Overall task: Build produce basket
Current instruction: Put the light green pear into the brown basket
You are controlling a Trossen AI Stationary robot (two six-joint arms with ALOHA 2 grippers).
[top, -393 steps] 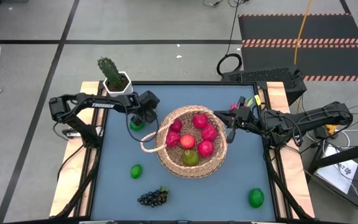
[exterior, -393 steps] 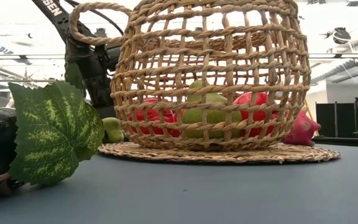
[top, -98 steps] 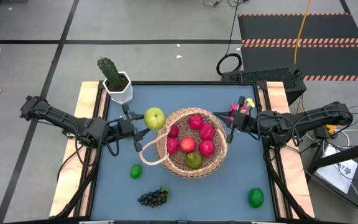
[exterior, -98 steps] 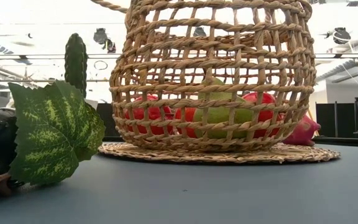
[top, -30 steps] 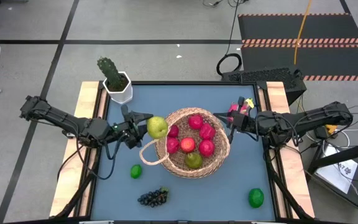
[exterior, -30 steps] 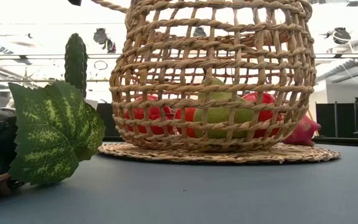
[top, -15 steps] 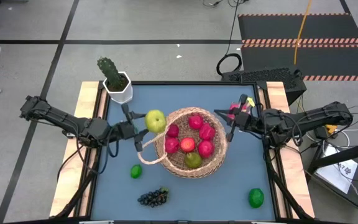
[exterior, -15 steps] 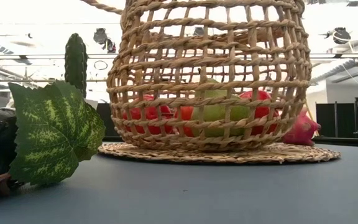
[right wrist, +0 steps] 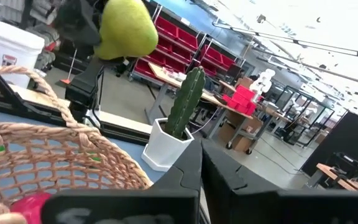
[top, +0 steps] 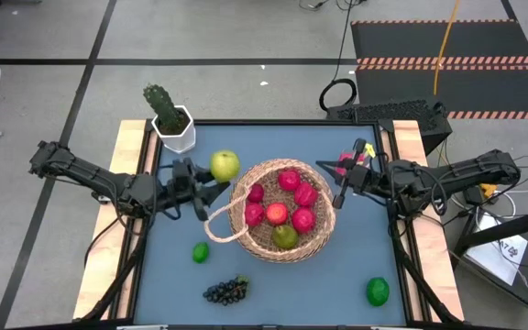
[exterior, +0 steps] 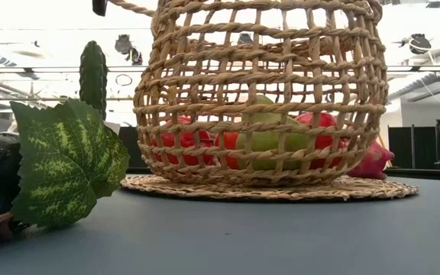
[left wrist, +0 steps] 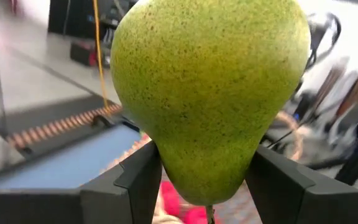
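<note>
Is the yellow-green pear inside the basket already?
No, the pear is held up in the left gripper's fingers, just outside the basket's rim in the high view.

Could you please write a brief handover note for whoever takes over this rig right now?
Left gripper: part open around the pear, held just outside the basket rim, on its left side.
Right gripper: shut, empty, at the basket's right rim.
Done: several red fruits and one green one lie in the basket.
Left: drop the pear in; then the small lime, grapes, large lime and the dragon fruit beside the basket.
</note>
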